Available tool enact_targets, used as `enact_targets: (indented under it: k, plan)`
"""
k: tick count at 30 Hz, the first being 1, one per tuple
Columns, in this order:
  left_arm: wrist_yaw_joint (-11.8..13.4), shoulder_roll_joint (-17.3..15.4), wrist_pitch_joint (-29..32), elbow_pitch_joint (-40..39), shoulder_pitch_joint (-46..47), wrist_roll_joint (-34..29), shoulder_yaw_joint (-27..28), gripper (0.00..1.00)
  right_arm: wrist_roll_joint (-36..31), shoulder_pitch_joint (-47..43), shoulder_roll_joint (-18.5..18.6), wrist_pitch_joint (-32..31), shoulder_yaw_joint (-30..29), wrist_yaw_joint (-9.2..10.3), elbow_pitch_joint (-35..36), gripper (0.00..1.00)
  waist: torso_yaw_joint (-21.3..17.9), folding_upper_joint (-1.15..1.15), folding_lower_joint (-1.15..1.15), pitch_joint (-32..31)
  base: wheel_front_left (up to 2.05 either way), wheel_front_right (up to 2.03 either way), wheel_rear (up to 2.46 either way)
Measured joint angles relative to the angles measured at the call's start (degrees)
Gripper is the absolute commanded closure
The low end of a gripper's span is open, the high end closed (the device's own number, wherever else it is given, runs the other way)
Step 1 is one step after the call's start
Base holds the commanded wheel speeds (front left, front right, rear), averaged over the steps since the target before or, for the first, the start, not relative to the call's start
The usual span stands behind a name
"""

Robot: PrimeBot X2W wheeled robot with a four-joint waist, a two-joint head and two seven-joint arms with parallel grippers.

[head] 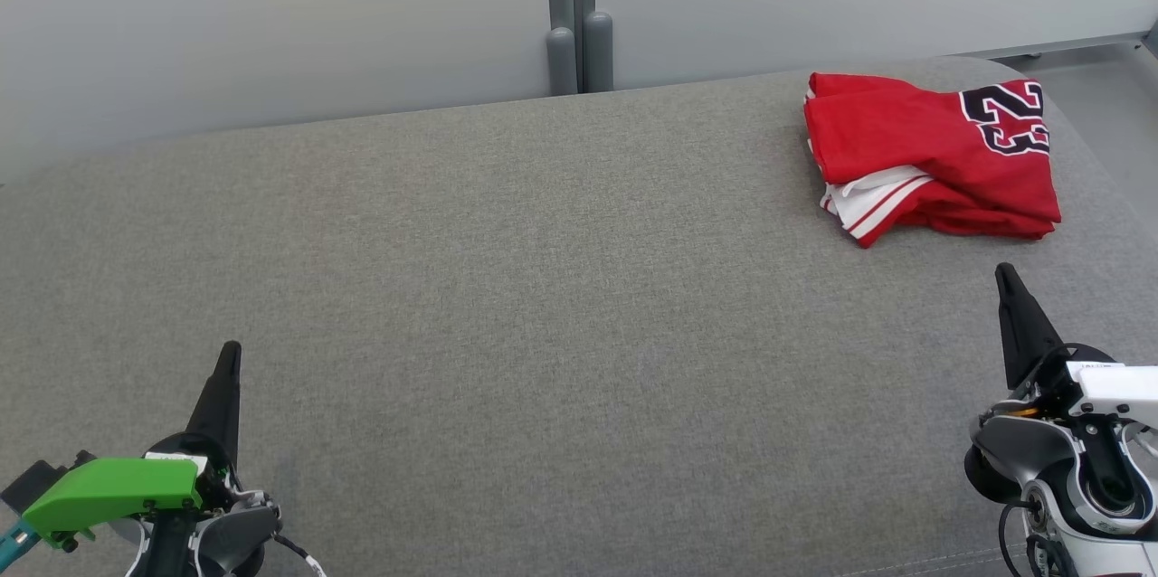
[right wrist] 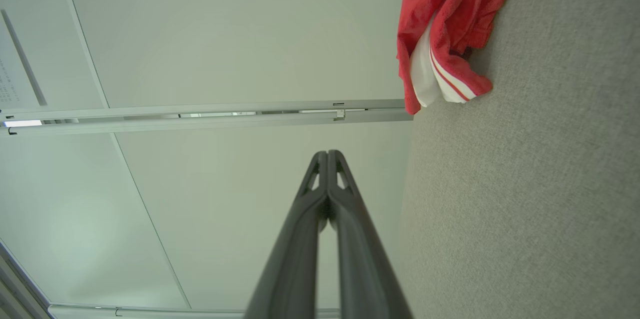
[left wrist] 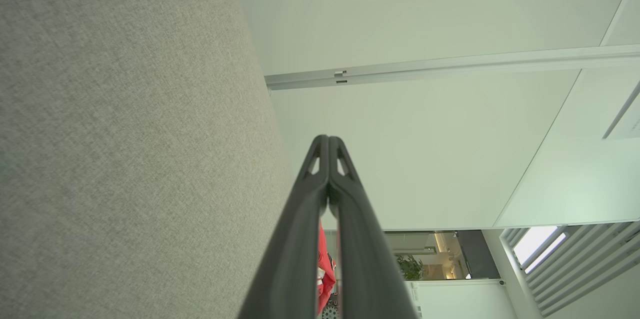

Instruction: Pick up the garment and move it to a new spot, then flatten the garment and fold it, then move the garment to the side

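Note:
The garment (head: pixel 932 156) is a red jersey with white trim and a black number, folded into a compact stack at the far right of the grey padded surface (head: pixel 543 288). In the right wrist view the garment (right wrist: pixel 445 29) shows at the top, ahead of the fingertips. My right gripper (head: pixel 1006 274) (right wrist: pixel 328 153) hovers near the right edge, a short way in front of the garment, fingers pressed together and holding nothing. At the lower left, my left gripper (head: pixel 232 349) (left wrist: pixel 328 137) is far from the garment, also shut and empty.
Pale wall panels (head: pixel 271 16) with a grey post (head: pixel 579 25) rise behind the surface. The rounded far right corner of the surface (head: pixel 1077 134) lies just beyond the garment.

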State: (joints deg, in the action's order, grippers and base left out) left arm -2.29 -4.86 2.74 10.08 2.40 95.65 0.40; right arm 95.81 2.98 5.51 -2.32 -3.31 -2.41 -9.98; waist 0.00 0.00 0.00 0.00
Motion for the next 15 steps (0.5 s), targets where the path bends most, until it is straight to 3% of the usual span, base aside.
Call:
enact_targets:
  k: [15]
  plan:
    - [0.0, 0.0, 0.0, 0.0, 0.0, 0.0, 0.0, 1.00, 0.0, 0.0, 0.0, 0.0, 0.0, -0.01, 0.0, 1.00, 0.0, 0.00, 0.00, 0.0, 0.00, 0.00, 0.00]
